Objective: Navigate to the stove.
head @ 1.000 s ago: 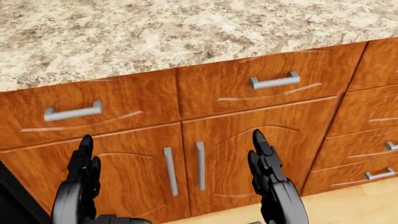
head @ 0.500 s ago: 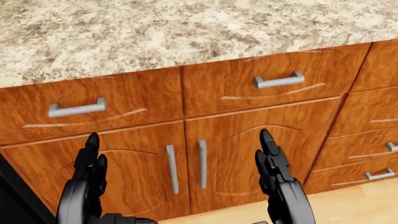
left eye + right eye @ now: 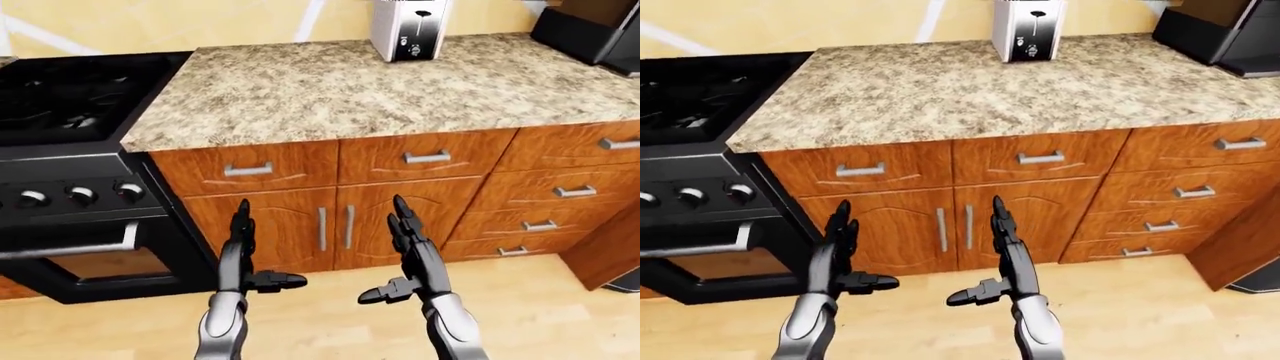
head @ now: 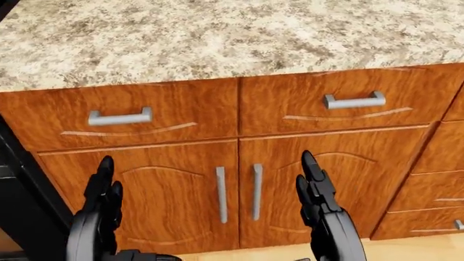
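Head cameras downward, near cabinets (image 4: pixel 239 163)

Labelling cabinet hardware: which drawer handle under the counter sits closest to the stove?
The drawer handle above the left cabinet door, nearest the black stove; the other handles lie further right.

Stove (image 3: pixel 70 142): a black range at the far left of the left-eye view, cut off by the picture's left edge. Its right flank stands flush against the left end of the speckled worktop, cooktop level with the worktop's surface. Dark burner grates (image 3: pixel 60 101) cover the top, though their number is hard to make out. Below, three round knobs (image 3: pixel 80 195) sit in a row above a grey oven handle (image 3: pixel 70 247) and a closed, windowed door.
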`<state>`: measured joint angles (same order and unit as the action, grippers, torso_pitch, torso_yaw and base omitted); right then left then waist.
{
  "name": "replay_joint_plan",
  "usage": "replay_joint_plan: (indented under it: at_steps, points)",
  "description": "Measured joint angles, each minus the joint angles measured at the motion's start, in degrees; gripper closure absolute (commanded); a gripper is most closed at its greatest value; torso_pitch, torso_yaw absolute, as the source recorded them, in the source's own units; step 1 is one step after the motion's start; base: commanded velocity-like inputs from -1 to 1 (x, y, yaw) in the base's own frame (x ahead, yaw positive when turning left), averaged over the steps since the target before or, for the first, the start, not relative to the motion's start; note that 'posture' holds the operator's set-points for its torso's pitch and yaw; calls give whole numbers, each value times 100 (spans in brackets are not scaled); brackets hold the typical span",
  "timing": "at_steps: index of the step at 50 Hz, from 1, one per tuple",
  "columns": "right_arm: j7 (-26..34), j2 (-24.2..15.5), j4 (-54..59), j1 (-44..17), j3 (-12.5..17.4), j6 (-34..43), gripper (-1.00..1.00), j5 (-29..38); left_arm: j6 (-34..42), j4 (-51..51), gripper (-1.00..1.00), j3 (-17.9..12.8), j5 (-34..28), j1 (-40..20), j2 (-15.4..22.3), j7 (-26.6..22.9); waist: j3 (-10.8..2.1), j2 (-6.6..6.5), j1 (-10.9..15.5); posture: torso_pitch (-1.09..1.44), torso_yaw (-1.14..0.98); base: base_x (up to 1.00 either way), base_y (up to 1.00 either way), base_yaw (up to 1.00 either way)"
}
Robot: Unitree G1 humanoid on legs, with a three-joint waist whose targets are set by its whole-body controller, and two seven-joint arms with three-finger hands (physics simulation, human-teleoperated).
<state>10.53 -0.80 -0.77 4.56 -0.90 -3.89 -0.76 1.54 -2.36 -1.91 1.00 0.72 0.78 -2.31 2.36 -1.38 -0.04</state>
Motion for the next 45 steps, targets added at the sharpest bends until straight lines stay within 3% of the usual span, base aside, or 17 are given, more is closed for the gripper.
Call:
replay_joint_plan:
  at_steps: [3,4,7,9,14,17,22,25,28,32,40,42,45]
  points:
    - [8,3,1,-22,-4,-25,-100,1,-23,26,-100,2,1,-5,6,5,-55,-320,6,0,0,0,0,24]
    - [10,47,19,-34,-39,-22,-100,3,-26,0,-100,-30,1,-11,45,7,-29,-244,49,0,0,0,0,24]
    - [41,62,72,-1,-151,19,-100,22,17,-79,-100,-121,-3,59,57,42,-51,-212,107,0,0,0,2,12]
    - [49,50,109,-59,-139,-13,-100,41,26,-45,-100,-134,-4,54,61,60,-45,-82,72,0,0,0,0,0]
    - [23,25,21,-86,-76,-79,-100,71,-17,10,-100,-62,0,0,37,39,-38,382,85,0,0,0,0,0]
    - [2,-15,87,-33,-6,-39,-100,92,37,-127,-100,42,0,36,-18,8,-9,212,-2,0,0,0,11,0]
    - [-23,-21,94,8,19,40,-100,110,53,-47,-100,47,0,11,-13,-21,-109,210,-40,0,0,0,17,0]
    - [-11,-12,-21,-38,-12,-6,-100,103,-23,43,-100,11,0,-26,-4,-4,-79,-2,-50,0,0,0,19,0]
    - [-7,5,-87,-50,-28,-28,-100,100,-54,57,-100,12,2,-19,9,-1,-116,-310,-34,0,0,0,21,0]
    - [33,56,48,1,-158,44,-100,109,9,-69,-100,-110,-3,46,54,39,-49,-158,14,0,0,0,24,0]
    - [11,32,-38,-41,-76,19,-100,100,7,-4,-100,-48,-2,8,39,27,-38,515,-23,0,0,0,27,0]
    - [5,-12,-3,-37,-27,11,-100,102,-3,-34,-100,14,-1,4,-16,16,-31,427,-110,0,0,0,26,0]
    - [-18,-17,65,5,22,37,-100,106,33,-84,-100,78,0,35,-23,-21,-92,454,-117,0,0,0,27,0]
